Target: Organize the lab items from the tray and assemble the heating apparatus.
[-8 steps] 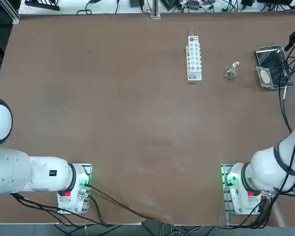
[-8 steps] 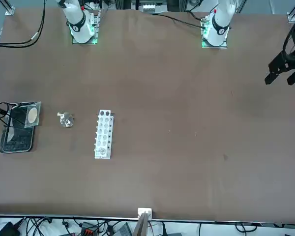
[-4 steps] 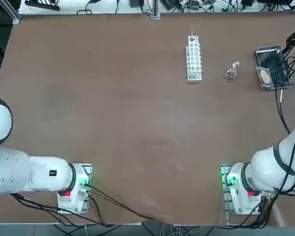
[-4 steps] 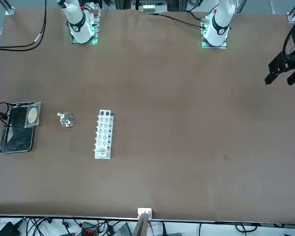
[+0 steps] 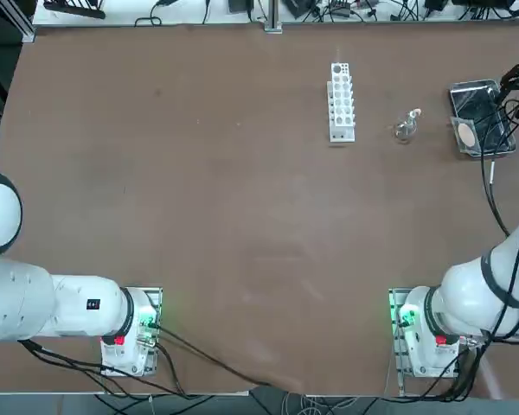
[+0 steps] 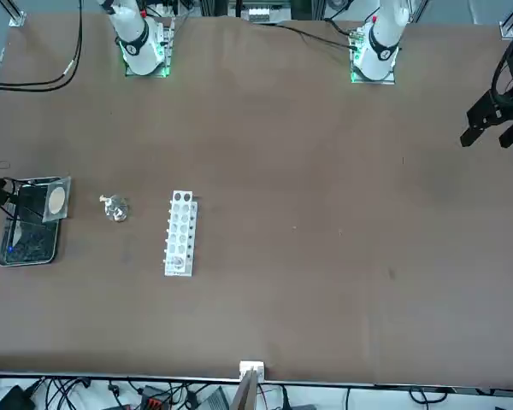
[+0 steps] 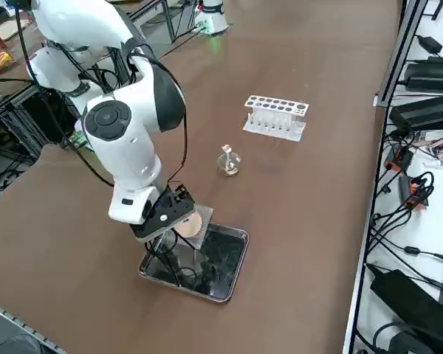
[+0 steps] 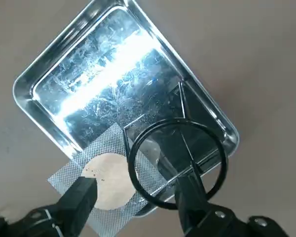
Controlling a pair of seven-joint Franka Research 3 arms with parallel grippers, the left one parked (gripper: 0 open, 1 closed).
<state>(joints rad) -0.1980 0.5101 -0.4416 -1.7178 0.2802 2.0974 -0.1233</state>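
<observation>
- The right end effector (image 8: pixel 135 197) hangs above the tray's near end, pointing down, its two fingers (image 8: pixel 79 200) spread wide with nothing between them.
- One finger stands over the grey mesh square (image 8: pixel 106 180); the other stands over the ring of the dark wire stand (image 8: pixel 175 163).
- The stand stands upright in the tray (image 8: pixel 54 64). Its ring is next to the mesh, and its thin legs run down to the tray floor.
- The mesh square, with its tan round centre, rests tilted over a corner of the tray rim, partly inside and partly out on the surface (image 5: pixel 242 216).
- In the top view the tray (image 5: pixel 477 117) sits near the surface's far right edge, its long axis running away from the robot, with the mesh at the end nearer the robot.
- A small clear glass flask (image 5: pixel 406 127) stands left of the tray, apart from it.
- Further left is the white holed rack (image 5: pixel 341 101), its long axis parallel to the tray's.
</observation>
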